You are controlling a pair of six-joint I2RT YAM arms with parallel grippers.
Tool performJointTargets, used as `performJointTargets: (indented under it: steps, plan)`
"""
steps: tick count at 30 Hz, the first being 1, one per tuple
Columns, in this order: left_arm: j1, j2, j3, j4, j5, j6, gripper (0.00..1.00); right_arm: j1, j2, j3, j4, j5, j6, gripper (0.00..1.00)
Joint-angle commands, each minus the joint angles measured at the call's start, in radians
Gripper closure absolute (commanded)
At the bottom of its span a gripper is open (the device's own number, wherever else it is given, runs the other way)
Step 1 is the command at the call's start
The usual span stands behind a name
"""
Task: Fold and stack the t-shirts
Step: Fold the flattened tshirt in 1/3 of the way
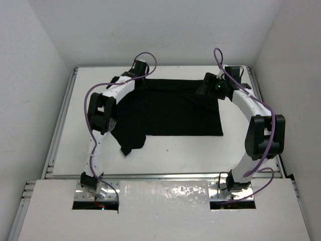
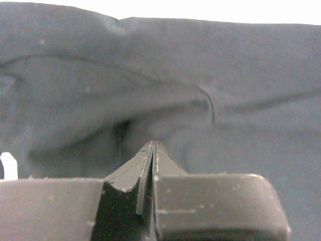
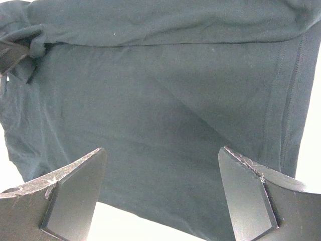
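One plain black t-shirt lies spread on the white table, with a flap trailing off its near left corner. My left gripper is at the shirt's far left corner. In the left wrist view its jaws are pressed together and the cloth puckers at their tips. My right gripper is over the far right corner. In the right wrist view it is wide open and empty just above the cloth, with the hem to its right.
Metal rails run along the table's left and right edges. White walls close in the back and sides. A shiny strip lies between the arm bases at the near edge. Purple cables loop over both arms.
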Motion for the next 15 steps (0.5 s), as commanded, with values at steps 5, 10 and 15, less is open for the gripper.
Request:
performJointTargets:
  steps: [5, 10, 15]
  plan:
    - [0.022, -0.201, 0.011, -0.121, 0.161, -0.059, 0.94, 0.006, -0.016, 0.061, -0.024, -0.018, -0.009, 0.09]
    - [0.022, -0.201, -0.041, -0.124, 0.167, -0.060, 0.95, 0.006, -0.001, 0.067, -0.029, -0.038, -0.011, 0.09]
    - [0.019, -0.114, -0.003, -0.080, 0.103, -0.050, 0.62, 0.008, 0.002, 0.039, -0.009, -0.061, 0.001, 0.09]
